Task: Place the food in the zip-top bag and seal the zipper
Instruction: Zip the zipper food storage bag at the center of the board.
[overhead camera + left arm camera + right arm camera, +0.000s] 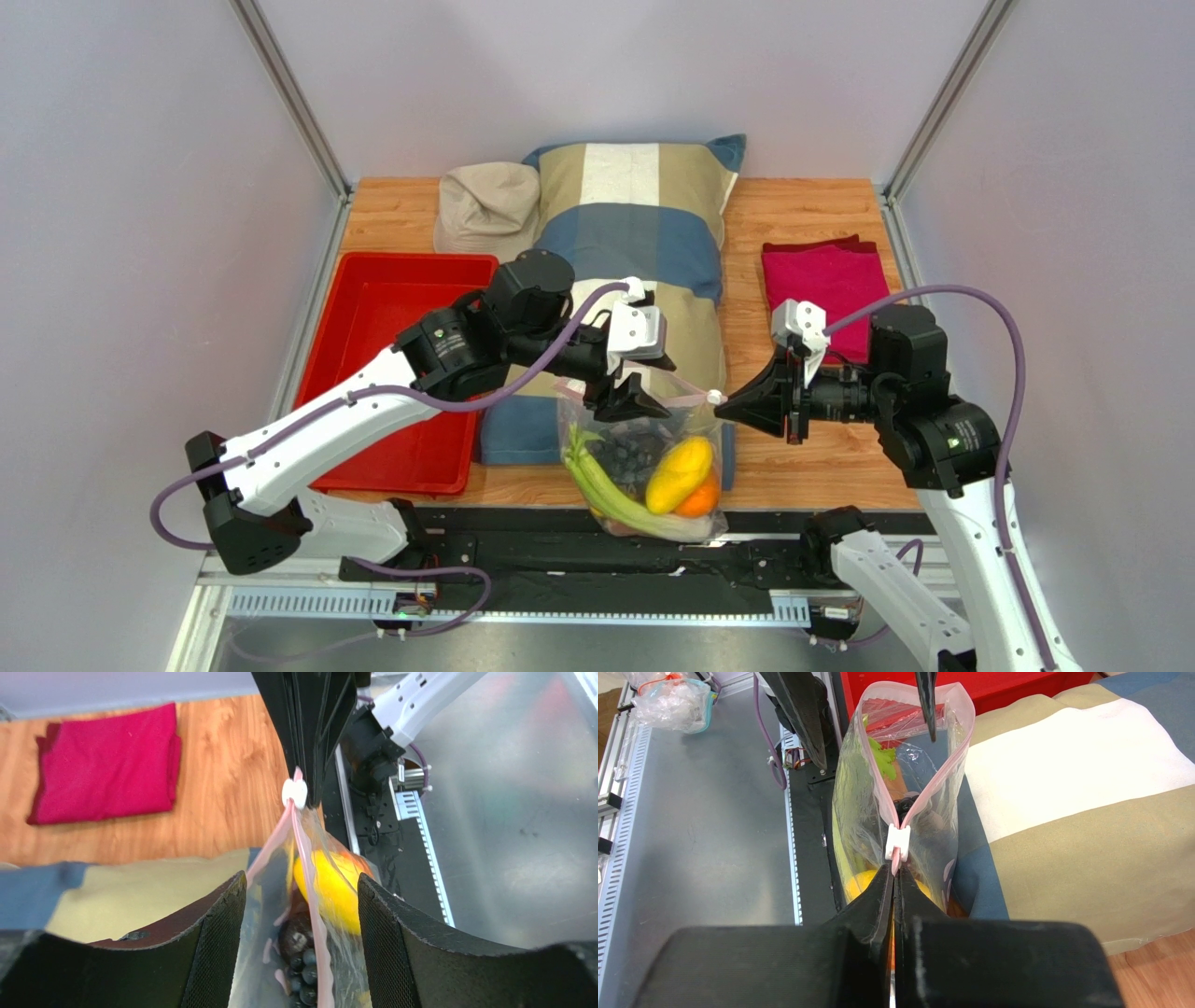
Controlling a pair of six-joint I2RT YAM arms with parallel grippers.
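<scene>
From above, the zip-top bag (648, 469) sits at the near edge of the tabletop (814, 462), against the front of the pillow (631, 238). The celery (601, 487), yellow pepper (678, 473), orange (700, 499) and grapes (634, 451) are already inside. Its zipper (687, 399) runs crosswise between my two tools, with my left tool (634, 403) over the middle of the mouth and my right tool (720, 399) at the right end. In my left wrist view, my left tool (302, 885) stands wide, a finger on either side of the bag and clamping nothing. The pink strip leads straight away from it to the white slider (295, 792), where my right tool (309, 787) meets it. In my right wrist view, my right tool (892, 875) is pinched flat on the zipper (927, 784) just behind the slider (898, 843). Beyond the slider the two pink lips fork apart toward my left tool, so the mouth is not yet sealed. I judge that the closing travel must follow that axis, from my right tool's end toward my left. My left tool is the nearer one to the gaping part.
</scene>
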